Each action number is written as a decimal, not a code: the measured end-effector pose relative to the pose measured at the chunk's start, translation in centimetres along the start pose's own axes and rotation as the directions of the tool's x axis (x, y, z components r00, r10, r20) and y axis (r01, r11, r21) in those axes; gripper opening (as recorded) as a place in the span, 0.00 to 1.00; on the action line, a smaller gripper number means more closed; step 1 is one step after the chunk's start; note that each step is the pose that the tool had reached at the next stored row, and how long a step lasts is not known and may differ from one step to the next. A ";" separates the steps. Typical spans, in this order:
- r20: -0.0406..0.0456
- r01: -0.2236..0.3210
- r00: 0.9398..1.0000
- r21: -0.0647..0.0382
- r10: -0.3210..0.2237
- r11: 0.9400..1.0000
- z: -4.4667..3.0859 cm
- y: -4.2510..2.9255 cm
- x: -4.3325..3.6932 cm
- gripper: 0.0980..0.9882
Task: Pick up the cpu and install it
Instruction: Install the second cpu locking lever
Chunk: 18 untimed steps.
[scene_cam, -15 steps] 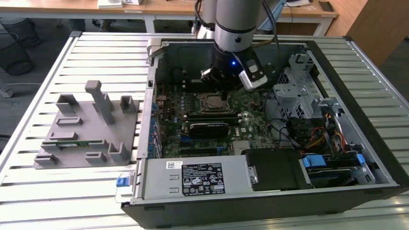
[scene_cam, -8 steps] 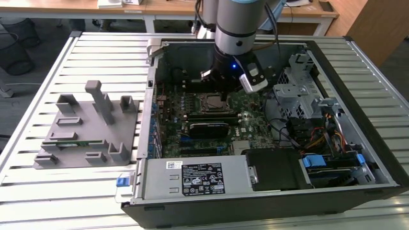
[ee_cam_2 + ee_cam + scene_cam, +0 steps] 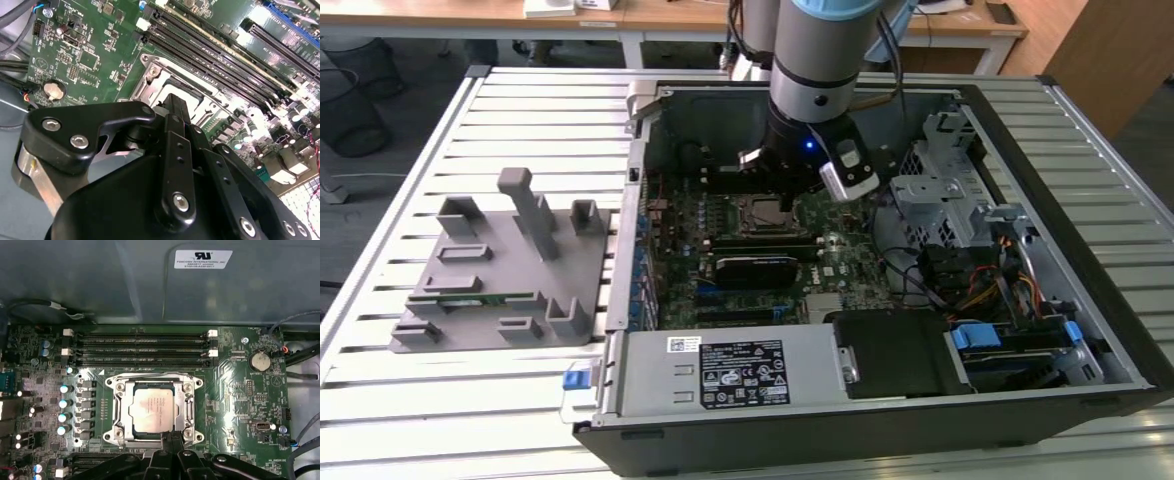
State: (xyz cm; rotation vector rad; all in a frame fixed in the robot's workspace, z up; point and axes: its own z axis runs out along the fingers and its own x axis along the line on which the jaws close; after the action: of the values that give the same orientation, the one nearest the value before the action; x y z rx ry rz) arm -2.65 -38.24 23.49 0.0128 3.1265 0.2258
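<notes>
there, cpu [image 3: 153,410] in socket [image 3: 118,412]

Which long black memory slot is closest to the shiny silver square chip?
The slot right beside the socket frame, nearest the silver square cpu; the other slots lie farther off, toward the case wall.

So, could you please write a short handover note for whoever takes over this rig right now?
Gripper: above the socket's edge inside the open case; its fingers are shut.
Cpu: lies flat in the socket on the motherboard, silvery top up; the gripper seems not to hold it.
Done: cpu appears placed.
Left: confirm it is seated, as the socket frame still looks open.
</notes>
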 end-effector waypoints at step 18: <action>0.000 0.000 1.000 0.001 0.000 1.000 -0.02 -0.64 0.01 0.01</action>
State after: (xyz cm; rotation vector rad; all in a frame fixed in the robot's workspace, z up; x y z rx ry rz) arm -2.67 -38.87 23.42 0.0128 3.1265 0.2248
